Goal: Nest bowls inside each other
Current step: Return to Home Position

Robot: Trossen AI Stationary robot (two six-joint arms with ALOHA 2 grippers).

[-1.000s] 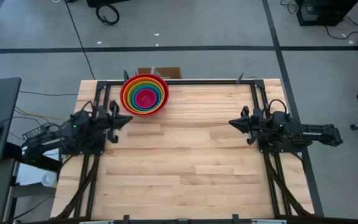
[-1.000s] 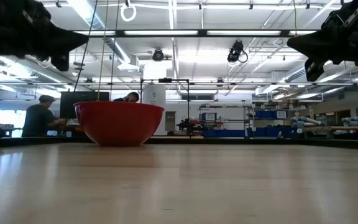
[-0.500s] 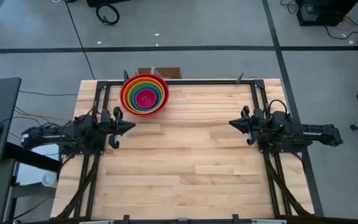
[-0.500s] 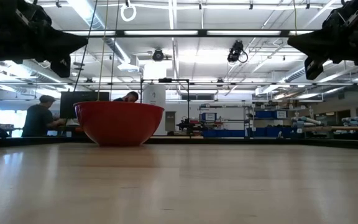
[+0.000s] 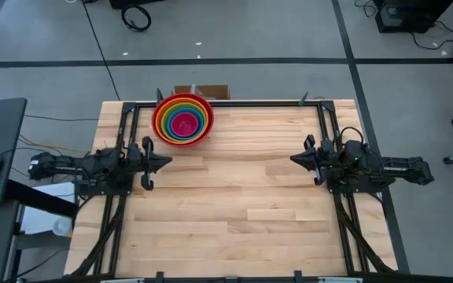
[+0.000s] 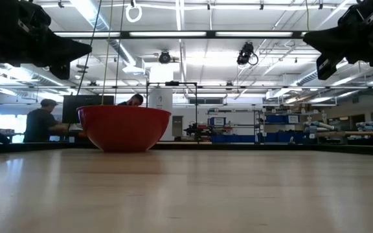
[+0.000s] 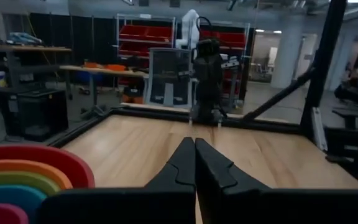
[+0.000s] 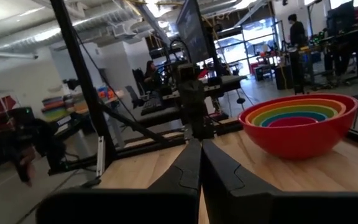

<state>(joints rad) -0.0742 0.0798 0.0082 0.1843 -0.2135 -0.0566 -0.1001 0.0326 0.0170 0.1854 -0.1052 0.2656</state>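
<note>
Bowls first: the round glossy plastic bowls sit nested as one stack at the far edge of the pale butcher-block wooden table, on the left arm's side of centre. The big red bowl is outermost and the small magenta-pink bowl is in the middle, with rainbow rims ringed between them. The low view shows only the red wall, resting flat on the wood.

The nesting looks finished to me, so what remains is parking the arms. My left gripper hangs near the stack but clear of it, on the side nearer me, with its two dark fingers pressed together and nothing between them. My right gripper is well apart across the table, also pressed together and empty.

To do this well, I would draw the left arm straight back along its own line rather than swing it, since a sideways sweep is what could clip the red rim. I would also keep both wrists raised off the table, as the low view shows them.

The plastic is smooth and shiny, catching the ceiling lights. The walls curve up from a narrow foot, so I judge a nudge would slide the whole stack easily. The tabletop is planked, light and matte, bordered by a black metal frame.
</note>
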